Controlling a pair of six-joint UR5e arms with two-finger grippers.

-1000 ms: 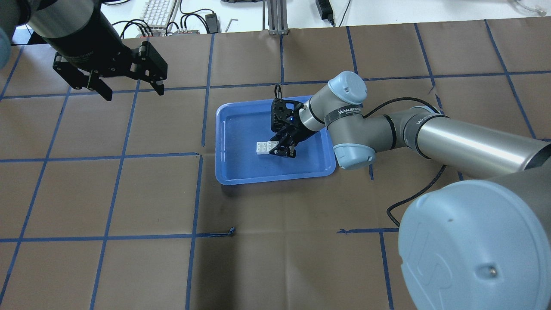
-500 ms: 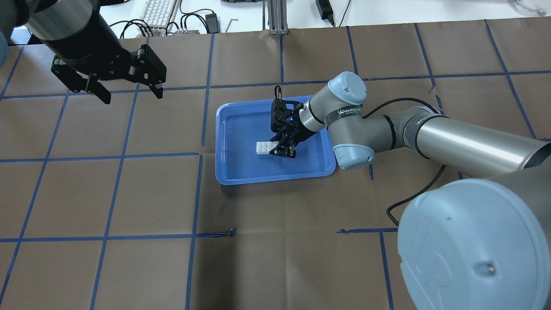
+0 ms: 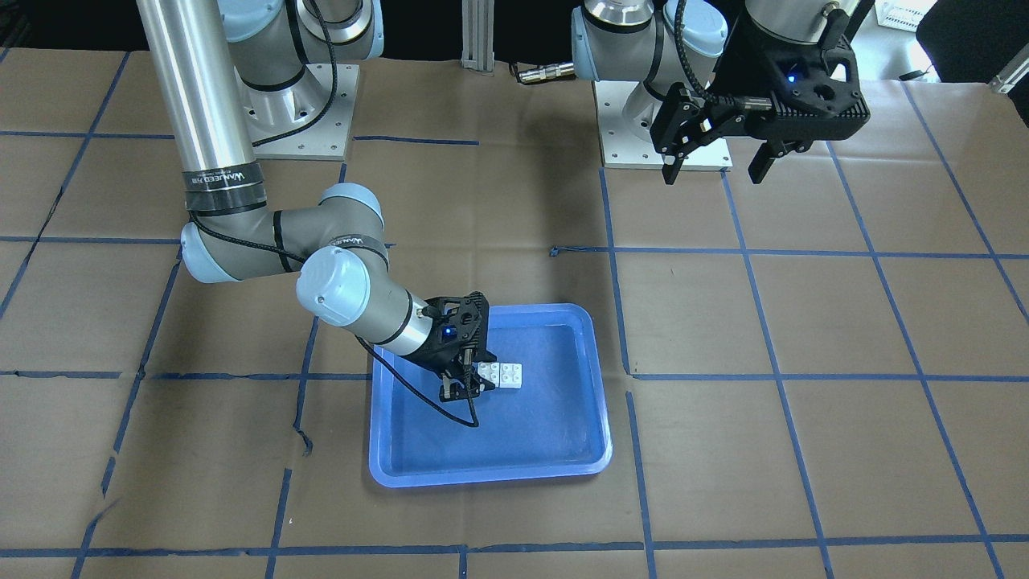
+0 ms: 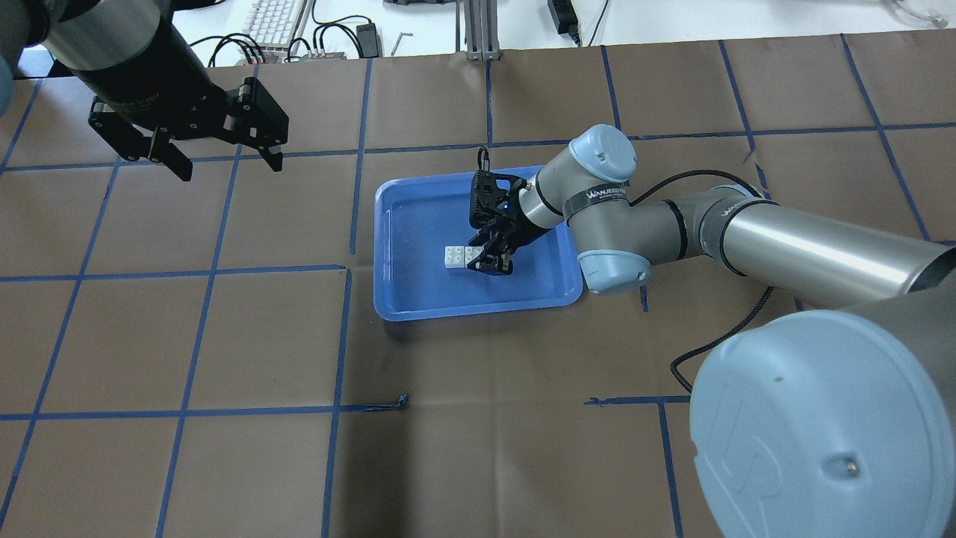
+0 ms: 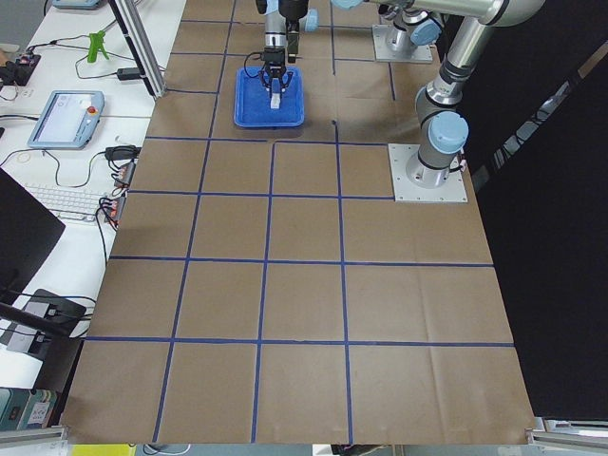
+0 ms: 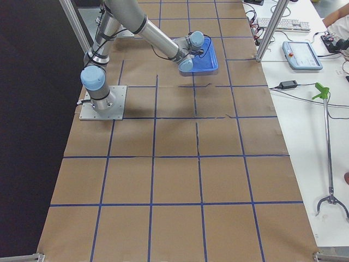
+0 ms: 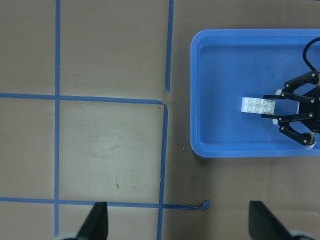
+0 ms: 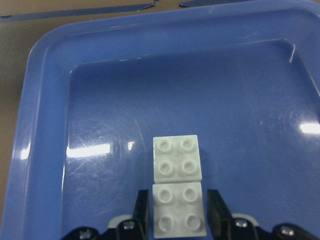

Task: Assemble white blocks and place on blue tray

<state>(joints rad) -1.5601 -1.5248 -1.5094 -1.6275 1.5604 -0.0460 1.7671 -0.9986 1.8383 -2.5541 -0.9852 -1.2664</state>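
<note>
My right gripper (image 8: 178, 210) is low over the floor of the blue tray (image 8: 100, 100), with one finger on each flank of the nearer of the two white blocks (image 8: 178, 190) at the bottom centre of my wrist view. The pads are easing off the block's sides, so I judge I am letting go of it, and nothing looks squeezed or tilted. Both blocks lie flat, studs up and end to end, touching along one seam. They are near the middle of the tray, which sits at the centre of the overhead frame. I cannot tell from here how firmly the two are joined. My fingers flank the near block at its smooth sides because that keeps the studs free and lets the pair settle level on the tray floor, well inside the raised rim. My wrist comes in from the tray's right side in the overhead view, so the far block points away from me and nothing blocks a straight pull-back. My left gripper (image 4: 228, 164) hangs in the upper left of that view, fingers spread and empty. It is high over the brown-papered table (image 4: 224, 336), well apart from the tray, so it cannot knock anything. The placing looks all but done. What seems left is to finish letting go without dragging the pair.
</note>
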